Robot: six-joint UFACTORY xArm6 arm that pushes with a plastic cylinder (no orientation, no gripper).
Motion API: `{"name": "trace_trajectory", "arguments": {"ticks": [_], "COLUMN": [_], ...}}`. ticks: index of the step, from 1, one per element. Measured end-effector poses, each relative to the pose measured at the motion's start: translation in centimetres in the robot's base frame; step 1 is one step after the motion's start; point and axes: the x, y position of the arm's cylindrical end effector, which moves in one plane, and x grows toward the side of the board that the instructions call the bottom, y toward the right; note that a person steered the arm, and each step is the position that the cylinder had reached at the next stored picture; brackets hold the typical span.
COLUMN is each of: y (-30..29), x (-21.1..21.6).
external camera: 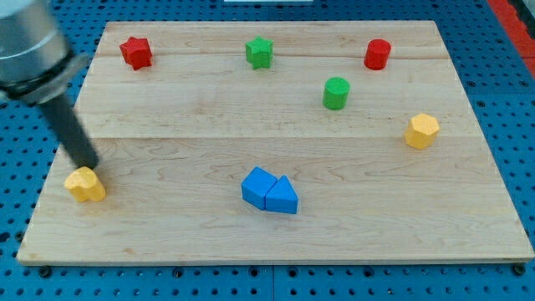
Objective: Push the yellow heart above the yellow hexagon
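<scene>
— Blocks nearest the view's bottom: which are seen, and where, reckoned from my tip (89,165)?

— Two blue blocks (269,191) are seen pressed together, well to the view's right of my tip and slightly lower. The left one is boxy; the right one looks like a triangle. The yellow heart (86,184) is found directly below my tip, just beside it or touching; contact cannot be settled.

— How is the heart described?

— It is seen as a small, squat, orange-yellow block near the board's (276,226) left edge, low in the view. Its lobes and point cannot be made out clearly, so its heading cannot be told; its long axis appears to run roughly left to right.

— And the rod's end?

— No jaws are carried; a plain dark rod is shown, slanting down from the view's upper left, with nothing held.

— Farther up?

— The yellow hexagon (422,130) is placed far to the right of my tip, a little higher. A green cylinder (336,92) is seen up and right. Along the top, a red star-like block (135,52) sits above my tip, a green star-like block (260,52) farther right, and a red cylinder (378,53) farthest right.
</scene>
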Motion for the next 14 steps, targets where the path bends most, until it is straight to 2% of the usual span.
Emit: {"name": "trace_trajectory", "arguments": {"ticks": [1,2,3,4,6,7,8,9,10,11,12,13,14], "y": [-3.3,1.8,11.2,14.8,5.8,8.8,21.2,23.4,13.8,10.9,19.8,31.7,32.2], "x": [4.8,3.0,0.3,-1.5,-1.9,-4.5,-4.5,-3.8,-3.7,-6.5,-7.9,-7.9,-7.7]}}
